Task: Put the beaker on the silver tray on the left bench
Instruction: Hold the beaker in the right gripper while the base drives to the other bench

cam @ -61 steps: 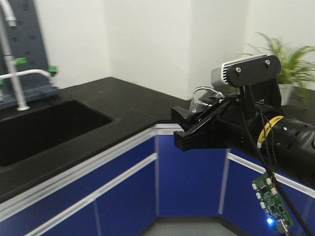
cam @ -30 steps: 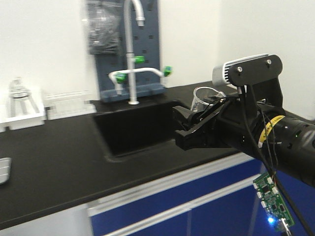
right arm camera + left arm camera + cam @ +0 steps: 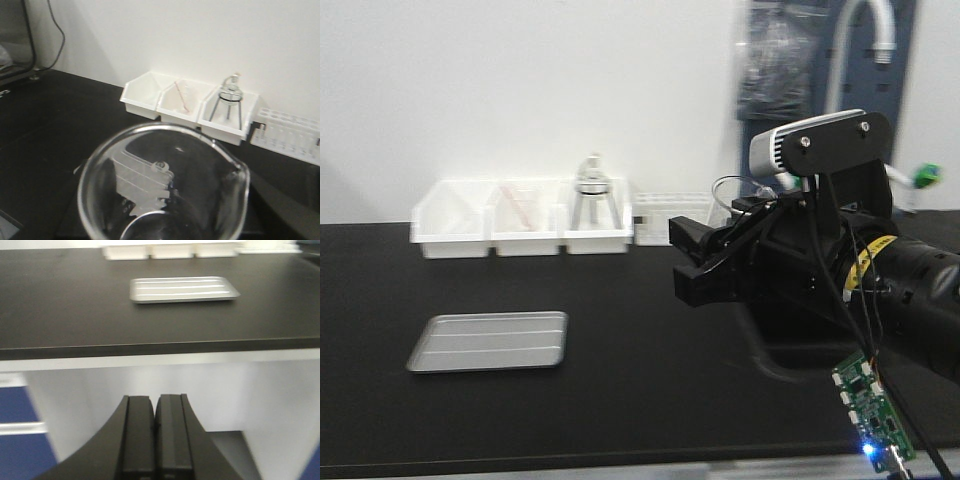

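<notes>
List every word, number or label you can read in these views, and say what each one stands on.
No text can be read in any view.
On the yellow band around the right arm: dark marks, too blurred to read.
On the green circuit board: any print is too small to read.
On the beaker, silver tray and white bins: no markings visible.

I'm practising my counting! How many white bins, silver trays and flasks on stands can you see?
White bins: 3
Silver tray: 1
Flask on a stand: 1
Total: 5
</notes>
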Tool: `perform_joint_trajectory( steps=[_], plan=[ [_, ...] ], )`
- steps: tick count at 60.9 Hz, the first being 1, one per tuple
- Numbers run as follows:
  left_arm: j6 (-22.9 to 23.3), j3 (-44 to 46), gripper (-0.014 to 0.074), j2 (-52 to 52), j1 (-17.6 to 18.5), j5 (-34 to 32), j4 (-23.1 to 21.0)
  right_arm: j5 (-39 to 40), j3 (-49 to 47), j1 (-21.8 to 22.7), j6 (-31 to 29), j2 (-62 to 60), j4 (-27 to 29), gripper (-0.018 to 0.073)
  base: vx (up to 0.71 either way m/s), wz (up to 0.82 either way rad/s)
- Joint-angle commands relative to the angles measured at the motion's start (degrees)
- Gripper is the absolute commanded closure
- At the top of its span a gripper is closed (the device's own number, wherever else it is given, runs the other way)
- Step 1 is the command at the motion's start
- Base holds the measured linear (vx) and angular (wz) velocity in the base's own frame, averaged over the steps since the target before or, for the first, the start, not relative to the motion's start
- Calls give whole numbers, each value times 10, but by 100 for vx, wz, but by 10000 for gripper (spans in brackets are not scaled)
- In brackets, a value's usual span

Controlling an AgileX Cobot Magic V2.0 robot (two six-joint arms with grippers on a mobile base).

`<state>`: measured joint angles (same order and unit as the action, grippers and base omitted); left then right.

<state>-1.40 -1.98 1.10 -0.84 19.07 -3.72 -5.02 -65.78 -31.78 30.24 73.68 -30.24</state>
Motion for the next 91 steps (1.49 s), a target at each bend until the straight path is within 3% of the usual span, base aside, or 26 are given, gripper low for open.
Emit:
perform_joint_trajectory(
  steps=[1,27,91],
  plan=[
    [0,-10,595,4,4,-48,-3,43,-23,0,1,-19,-6,571,21,67],
    [0,-10,595,4,4,-48,-3,43,-23,0,1,-19,-6,571,21,41],
    [0,-10,595,4,4,-48,-3,43,-23,0,1,-18,-6,571,16,6]
  ],
)
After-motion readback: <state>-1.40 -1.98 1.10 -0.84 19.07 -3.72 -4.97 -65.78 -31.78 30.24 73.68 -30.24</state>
